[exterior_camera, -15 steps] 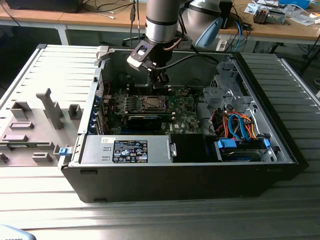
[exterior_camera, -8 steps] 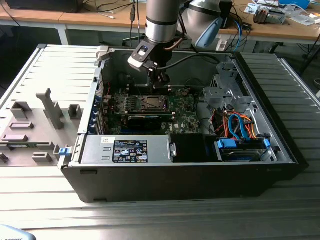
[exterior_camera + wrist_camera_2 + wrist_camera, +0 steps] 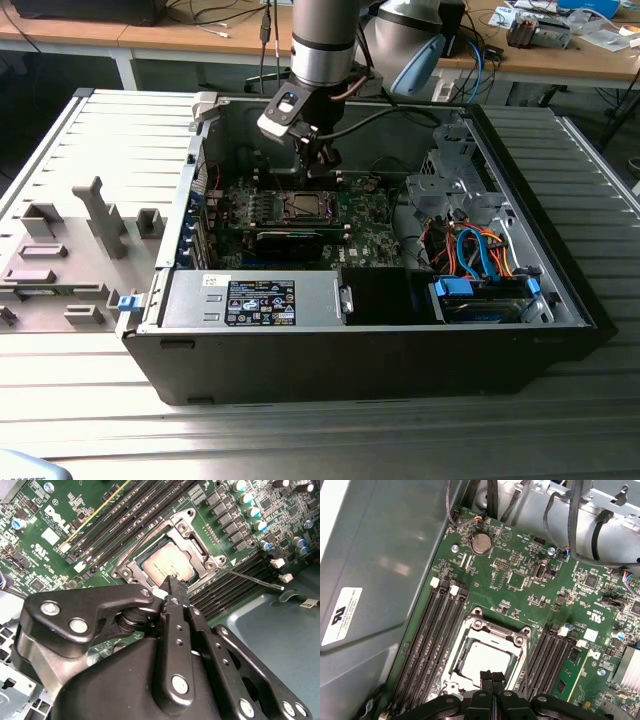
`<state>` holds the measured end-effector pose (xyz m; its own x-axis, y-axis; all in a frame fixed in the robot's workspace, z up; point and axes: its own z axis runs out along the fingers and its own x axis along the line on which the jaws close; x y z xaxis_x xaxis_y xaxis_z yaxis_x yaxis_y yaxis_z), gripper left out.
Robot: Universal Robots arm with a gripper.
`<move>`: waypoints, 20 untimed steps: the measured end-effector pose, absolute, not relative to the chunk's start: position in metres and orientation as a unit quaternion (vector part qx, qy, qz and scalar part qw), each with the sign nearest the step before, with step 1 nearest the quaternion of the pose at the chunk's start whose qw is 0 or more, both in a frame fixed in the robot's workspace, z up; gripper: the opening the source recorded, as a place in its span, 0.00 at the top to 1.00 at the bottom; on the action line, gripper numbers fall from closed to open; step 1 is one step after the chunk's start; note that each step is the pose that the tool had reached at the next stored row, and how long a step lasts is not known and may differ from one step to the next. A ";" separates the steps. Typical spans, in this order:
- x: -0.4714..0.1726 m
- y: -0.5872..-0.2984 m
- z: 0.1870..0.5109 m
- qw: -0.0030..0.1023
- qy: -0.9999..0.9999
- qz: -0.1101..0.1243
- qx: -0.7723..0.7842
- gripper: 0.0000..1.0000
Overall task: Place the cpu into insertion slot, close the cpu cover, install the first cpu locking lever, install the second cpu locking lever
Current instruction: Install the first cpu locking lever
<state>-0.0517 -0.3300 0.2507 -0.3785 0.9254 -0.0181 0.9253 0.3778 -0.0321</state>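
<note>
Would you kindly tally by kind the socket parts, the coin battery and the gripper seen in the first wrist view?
Silver-grey square cpu: 1
Silvery metal cpu cover frame: 1
Round silver coin battery: 1
Black gripper, jaws shut: 1
Total: 4

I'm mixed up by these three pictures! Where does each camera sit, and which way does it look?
Exterior view: off the arm, outside the open computer case, looking down into it; shows the arm and gripper.
First wrist view: at the wrist, looking along the gripper onto the cpu; shut fingertips show.
Second wrist view: at the wrist, from another side; the gripper's black links loom close.
Shared: both wrist views show the cpu at the gripper's tip.
</note>
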 end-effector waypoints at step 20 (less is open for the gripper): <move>-0.052 -0.330 0.251 0.001 -0.855 0.018 -0.519 0.89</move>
<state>-0.0517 -0.3300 0.2507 -0.4613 0.8870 -0.0181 0.8870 0.4607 -0.0320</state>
